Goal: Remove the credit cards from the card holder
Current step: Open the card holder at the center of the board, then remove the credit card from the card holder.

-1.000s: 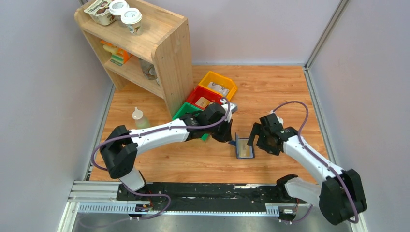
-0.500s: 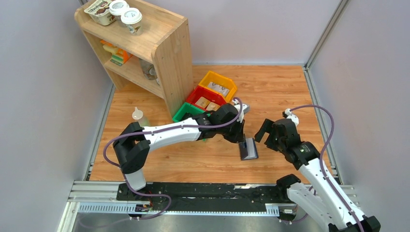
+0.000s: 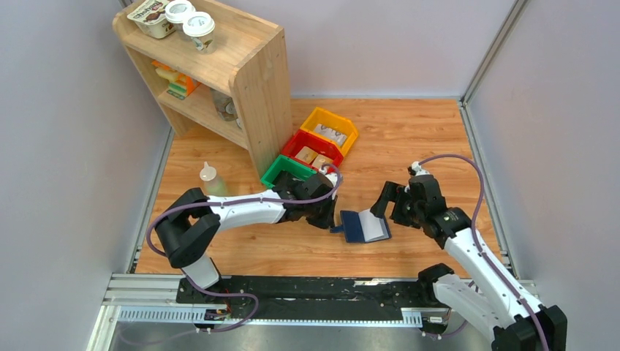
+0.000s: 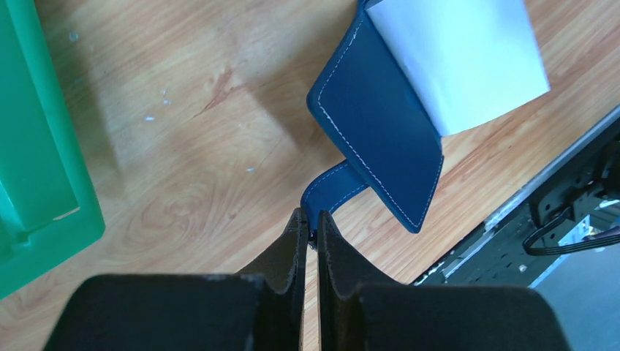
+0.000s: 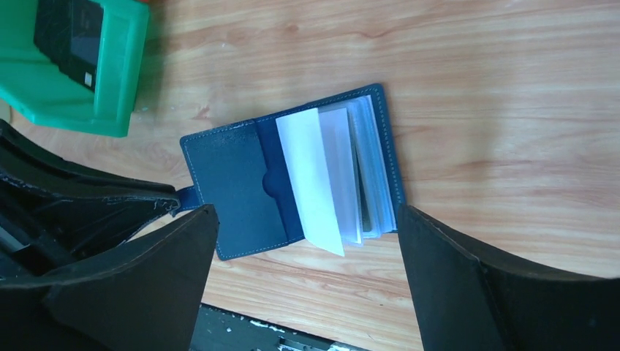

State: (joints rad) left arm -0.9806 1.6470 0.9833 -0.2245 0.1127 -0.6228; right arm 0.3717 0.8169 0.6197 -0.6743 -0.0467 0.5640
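Observation:
The navy card holder [image 3: 363, 227] lies open on the wooden floor, its cover [image 4: 380, 124] folded out to the left and its pale sleeves [image 5: 336, 175] fanned up on the right. My left gripper [image 3: 330, 220] is shut on the holder's strap tab [image 4: 333, 194], which pokes out just past the fingertips of that gripper [image 4: 308, 219]. My right gripper [image 3: 388, 208] hangs open just right of the holder, and in the right wrist view this gripper [image 5: 307, 219] has a finger on each side of the holder without touching it. The credit cards are hidden; only white and clear sleeves show.
A green bin [image 3: 281, 170], a red bin [image 3: 311, 150] and a yellow bin [image 3: 333, 128] stand in a row behind my left arm. A wooden shelf [image 3: 219, 66] rises at the back left, with a small bottle [image 3: 210, 178] near it. The black base rail [image 3: 314, 289] runs along the near edge.
The left gripper drew back to the left with the strap tab, and the holder went from nearly closed to lying open. The right gripper rose a little beside it.

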